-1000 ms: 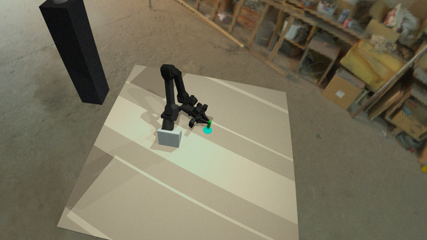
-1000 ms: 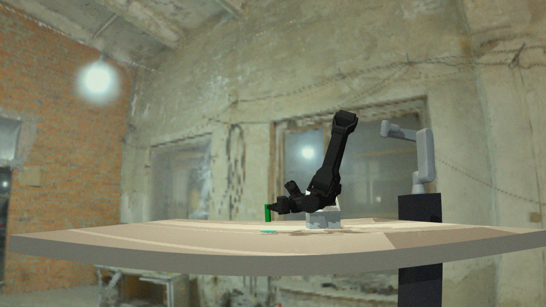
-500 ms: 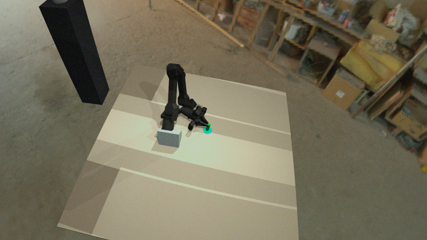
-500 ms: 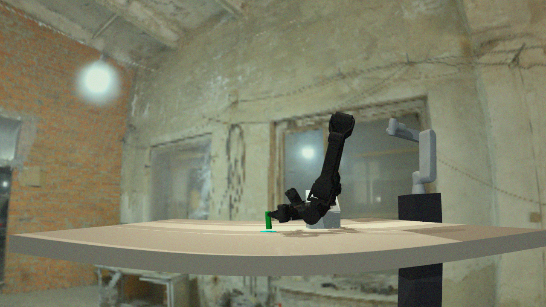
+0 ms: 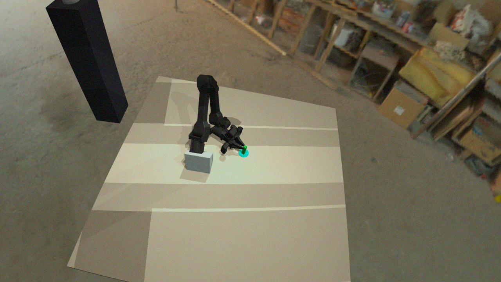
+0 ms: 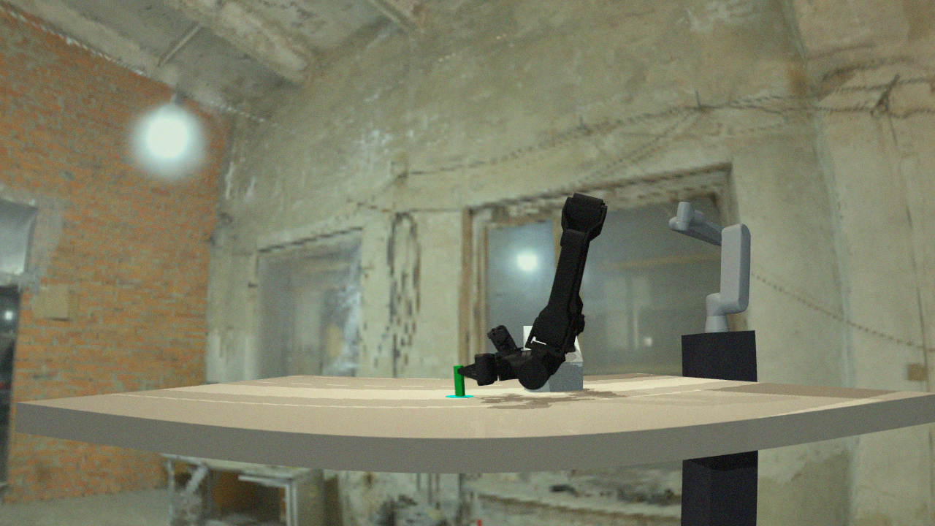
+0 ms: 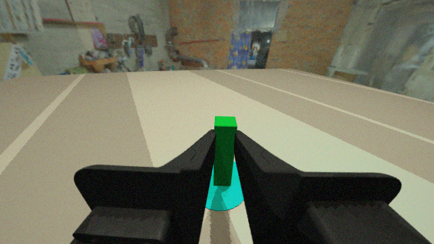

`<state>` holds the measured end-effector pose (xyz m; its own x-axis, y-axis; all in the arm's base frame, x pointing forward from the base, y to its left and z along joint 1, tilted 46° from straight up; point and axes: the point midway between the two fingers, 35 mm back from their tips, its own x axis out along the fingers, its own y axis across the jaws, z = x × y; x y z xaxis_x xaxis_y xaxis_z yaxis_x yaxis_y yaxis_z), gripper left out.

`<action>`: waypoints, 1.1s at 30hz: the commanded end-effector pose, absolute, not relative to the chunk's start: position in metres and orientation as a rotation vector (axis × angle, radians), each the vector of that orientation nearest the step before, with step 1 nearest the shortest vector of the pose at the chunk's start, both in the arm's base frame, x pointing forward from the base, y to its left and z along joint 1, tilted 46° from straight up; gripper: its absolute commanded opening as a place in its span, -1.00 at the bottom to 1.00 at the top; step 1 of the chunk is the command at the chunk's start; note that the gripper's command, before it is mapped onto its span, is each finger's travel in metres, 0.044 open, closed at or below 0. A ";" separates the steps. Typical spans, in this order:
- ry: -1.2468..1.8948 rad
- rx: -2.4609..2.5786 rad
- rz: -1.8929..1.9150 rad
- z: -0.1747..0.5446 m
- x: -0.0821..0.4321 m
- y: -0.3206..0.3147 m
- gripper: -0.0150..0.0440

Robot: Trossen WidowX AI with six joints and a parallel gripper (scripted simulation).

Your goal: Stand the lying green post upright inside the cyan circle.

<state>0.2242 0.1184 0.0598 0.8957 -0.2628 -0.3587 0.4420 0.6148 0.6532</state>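
Observation:
The green post [image 5: 244, 150] [image 6: 459, 384] [image 7: 223, 156] stands upright, with its lower end at the cyan circle [image 5: 244, 155] [image 6: 467, 396] [image 7: 236, 194] on the table. In the exterior view no gap shows between the post's foot and the circle. My gripper [image 5: 244, 147] [image 6: 461, 370] [image 7: 224, 135] is shut on the post near its top, one fingertip on each side, and reaches in nearly level. The fingers hide the circle's sides in the wrist view.
The table [image 5: 280, 238] [image 6: 326, 421] carries my arm's grey base block [image 5: 198, 162] [image 6: 566, 378], close to the circle. A black pedestal [image 5: 89, 63] [image 6: 719, 356] with a grey arm [image 6: 735, 268] stands off the table.

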 end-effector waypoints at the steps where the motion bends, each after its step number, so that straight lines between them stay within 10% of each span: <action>1: 0.229 0.823 -0.410 0.062 0.225 0.119 -0.06; 12: 0.229 0.823 -0.410 0.062 0.225 0.119 0.86; 33: 0.226 0.834 -0.414 0.111 0.225 0.074 0.86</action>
